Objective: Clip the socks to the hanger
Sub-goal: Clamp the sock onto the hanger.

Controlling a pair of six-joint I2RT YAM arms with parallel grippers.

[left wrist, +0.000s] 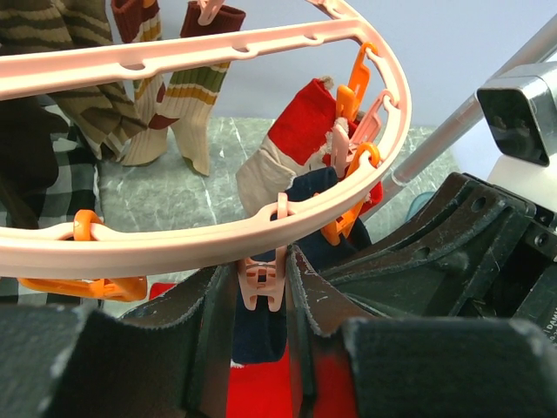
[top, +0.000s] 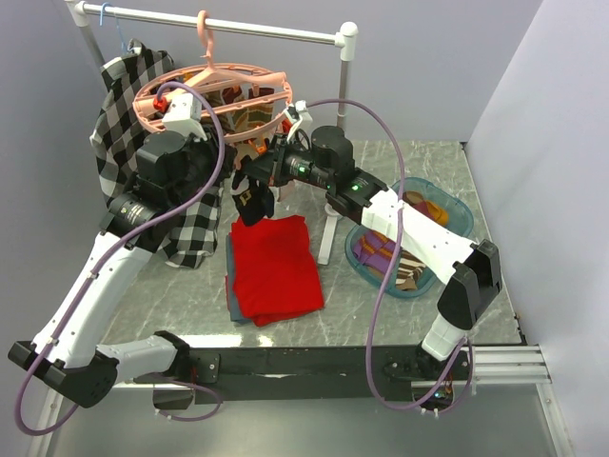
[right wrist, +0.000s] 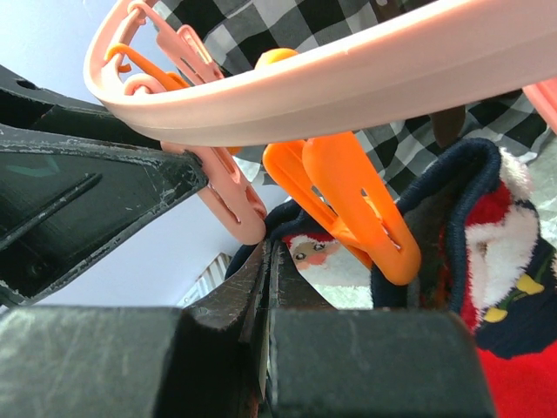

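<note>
One hanger clip (left wrist: 261,286) pinched in left claw (left wrist: 259,266), sock (left wrist: 258,338) just beneath

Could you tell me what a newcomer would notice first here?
The round salmon-pink hanger, hung with socks on the white rail at the back left, stands out first. A folded red cloth lies mid-table, and the left hand is closed around a pink clip.

Only cut-off letters, perhaps "DAM", show on a black housing (left wrist: 533,306).
</note>
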